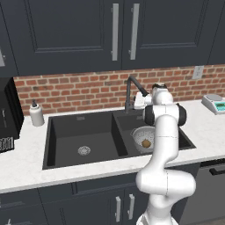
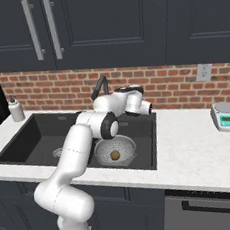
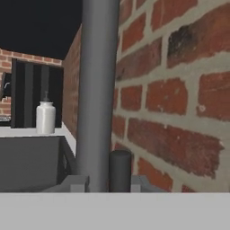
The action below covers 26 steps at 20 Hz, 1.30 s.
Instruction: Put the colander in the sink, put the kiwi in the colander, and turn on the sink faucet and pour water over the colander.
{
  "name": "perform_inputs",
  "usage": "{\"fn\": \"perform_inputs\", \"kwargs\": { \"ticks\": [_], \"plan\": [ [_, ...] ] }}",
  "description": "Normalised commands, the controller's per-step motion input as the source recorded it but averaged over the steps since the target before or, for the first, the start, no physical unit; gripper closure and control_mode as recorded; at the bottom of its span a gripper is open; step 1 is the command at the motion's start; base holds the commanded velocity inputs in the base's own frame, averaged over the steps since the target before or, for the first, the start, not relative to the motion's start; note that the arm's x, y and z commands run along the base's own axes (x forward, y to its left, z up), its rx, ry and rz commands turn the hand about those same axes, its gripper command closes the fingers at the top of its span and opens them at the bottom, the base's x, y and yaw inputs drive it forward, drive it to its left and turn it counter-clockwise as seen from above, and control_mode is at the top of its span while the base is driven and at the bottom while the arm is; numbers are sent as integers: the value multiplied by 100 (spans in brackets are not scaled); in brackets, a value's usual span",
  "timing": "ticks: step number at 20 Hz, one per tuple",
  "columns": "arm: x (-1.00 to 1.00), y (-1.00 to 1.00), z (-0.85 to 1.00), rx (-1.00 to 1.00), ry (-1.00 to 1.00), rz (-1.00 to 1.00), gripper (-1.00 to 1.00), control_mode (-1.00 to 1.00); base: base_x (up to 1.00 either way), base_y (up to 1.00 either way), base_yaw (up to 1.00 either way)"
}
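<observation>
Your colander [image 1: 144, 139] sits in the right basin of the sink [image 1: 79, 132] with the kiwi [image 1: 146, 143] resting inside it, so the first two steps look complete and only the water remains. You hold the pincer [image 1: 139, 101] up at the rear of the sink, close beside the faucet [image 1: 130, 94], just in front of the brick wall [image 1: 79, 90]; that placement suits working the lever, in my judgement. In the hand view the faucet's upright stem stands immediately ahead, with a short dark stub [image 3: 120, 170] beside it at the base that may be the lever, though you cannot confirm this. The jaws appear narrow, but you cannot tell from these pictures whether they grip anything. No water is visible from the spout. The worktop [image 1: 26, 162] is pale marble-patterned stone; a white soap bottle [image 1: 36, 114] stands left of the sink, a small scale [image 1: 215, 103] lies far right, and a dark appliance [image 1: 9, 114] occupies the left end. Dark cabinets [image 1: 110, 30] hang above.
</observation>
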Motion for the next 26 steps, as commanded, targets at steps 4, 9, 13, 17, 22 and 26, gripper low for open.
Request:
{"fn": "perform_inputs", "kwargs": {
  "ticks": [4,9,13,17,22,26],
  "plan": [
    [27,-27,13,5,7,0,100,-100,0,0,0],
    [19,-29,9,7,7,0,100,-100,0,0,0],
    [16,-32,11,9,4,0,100,-100,0,0,0],
    [12,-33,6,9,3,0,100,-100,0,0,0],
    [8,-38,0,7,1,0,100,-100,0,0,0],
    [10,-42,0,1,0,0,100,-100,0,0,0]
  ]
}}
